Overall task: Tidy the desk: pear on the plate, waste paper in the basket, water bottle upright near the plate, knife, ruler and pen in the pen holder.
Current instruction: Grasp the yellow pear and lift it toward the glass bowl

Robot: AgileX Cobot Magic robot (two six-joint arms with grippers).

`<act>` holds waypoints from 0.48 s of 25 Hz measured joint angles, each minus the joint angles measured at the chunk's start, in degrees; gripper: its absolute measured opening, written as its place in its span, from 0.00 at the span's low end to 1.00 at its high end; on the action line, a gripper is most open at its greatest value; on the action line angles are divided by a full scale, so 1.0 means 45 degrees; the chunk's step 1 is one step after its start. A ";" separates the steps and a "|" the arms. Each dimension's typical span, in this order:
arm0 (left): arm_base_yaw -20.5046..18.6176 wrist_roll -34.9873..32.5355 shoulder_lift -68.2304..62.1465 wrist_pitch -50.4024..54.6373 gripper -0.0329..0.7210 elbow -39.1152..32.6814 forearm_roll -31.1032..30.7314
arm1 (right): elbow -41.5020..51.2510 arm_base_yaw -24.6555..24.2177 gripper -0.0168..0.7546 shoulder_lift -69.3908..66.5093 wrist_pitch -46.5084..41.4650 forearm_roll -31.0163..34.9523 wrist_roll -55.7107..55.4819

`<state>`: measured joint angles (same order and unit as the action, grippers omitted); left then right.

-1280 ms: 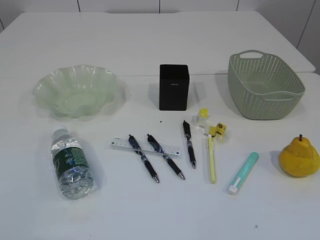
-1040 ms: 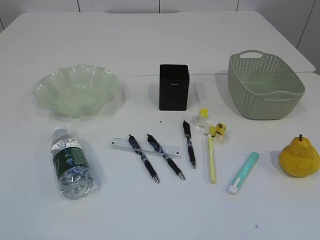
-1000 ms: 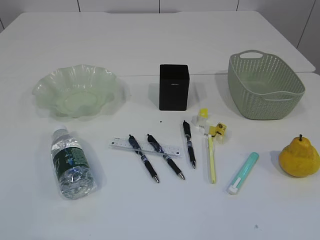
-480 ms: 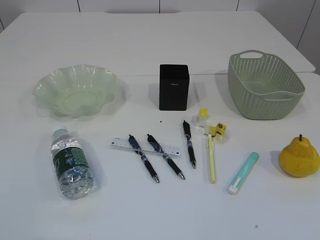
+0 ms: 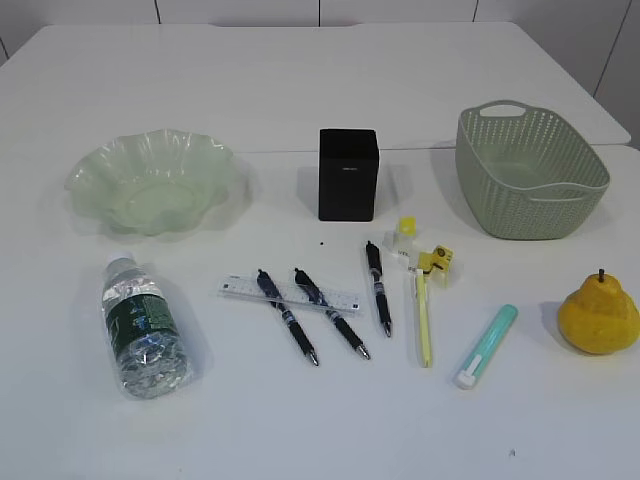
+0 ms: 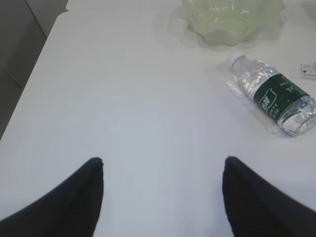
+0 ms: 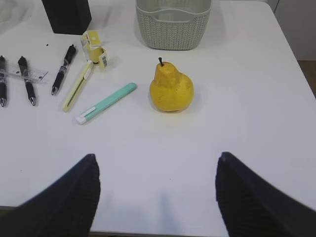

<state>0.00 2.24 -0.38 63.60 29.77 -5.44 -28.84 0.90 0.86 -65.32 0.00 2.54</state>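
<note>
Since nothing is held yet and both grippers (image 6: 163, 197) (image 7: 155, 197) are spread wide, the pear (image 7: 171, 89), standing in front of the basket (image 7: 173, 27), should be gripped gently round its fat middle.

pear (image 5: 598, 317): 1 | plate (image 5: 155, 182): 1 | basket (image 5: 530, 172): 1 | water bottle (image 5: 144, 327): 1 | pen holder (image 5: 348, 174): 1 | ruler (image 5: 240, 289): 1 | black pens (image 5: 377, 286): 3
</note>
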 joint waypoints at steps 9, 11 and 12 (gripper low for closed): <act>0.0000 0.0000 0.0000 0.0000 0.74 0.0000 0.0000 | 0.0000 0.0000 0.73 0.0000 0.0000 -0.0093 0.0000; 0.0000 0.0000 0.0000 0.0000 0.73 0.0000 0.0000 | 0.0000 0.0000 0.73 0.0000 0.0000 -0.0093 0.0000; 0.0000 0.0000 0.0000 0.0000 0.72 0.0000 0.0000 | 0.0000 0.0000 0.73 0.0000 0.0000 -0.0093 0.0000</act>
<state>0.00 2.24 -0.38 63.60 29.77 -5.44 -28.84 0.90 0.86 -65.32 -0.42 2.54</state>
